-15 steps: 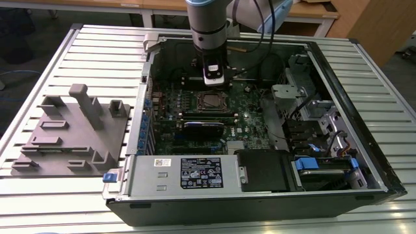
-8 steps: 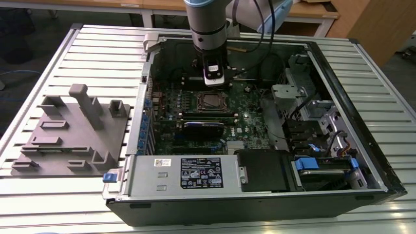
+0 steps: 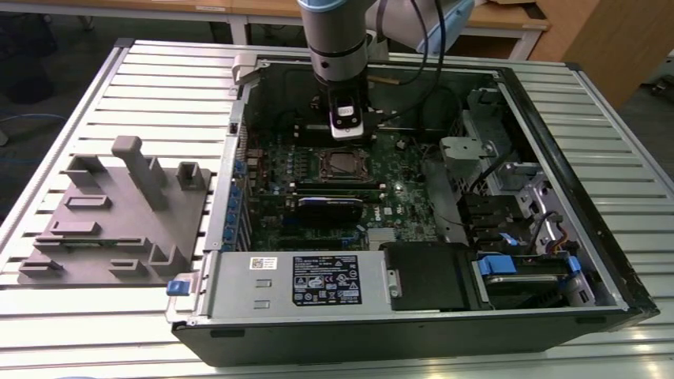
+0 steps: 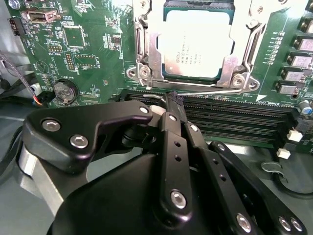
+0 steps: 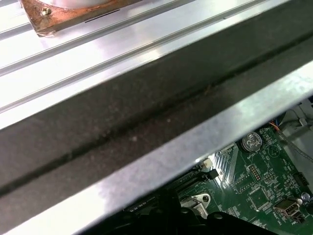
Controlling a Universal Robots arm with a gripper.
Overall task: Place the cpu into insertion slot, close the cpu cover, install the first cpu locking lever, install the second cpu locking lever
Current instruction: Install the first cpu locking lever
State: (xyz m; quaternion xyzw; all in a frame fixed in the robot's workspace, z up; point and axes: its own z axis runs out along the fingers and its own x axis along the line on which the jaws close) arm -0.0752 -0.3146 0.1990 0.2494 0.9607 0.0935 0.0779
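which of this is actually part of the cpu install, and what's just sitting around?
Job in hand:
- cpu
- cpu cover, down over the cpu
- thin locking lever, lying beside the cover
- gripper, close to that lever

Lying about:
- grey fixture tray
- power supply
- memory slots
- coin cell battery

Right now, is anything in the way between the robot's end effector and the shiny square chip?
Yes. A thin silvery wire lever crosses just ahead of the black end effector, between it and the silvery-grey square chip. The metal cover frame also lies over the chip's edges.
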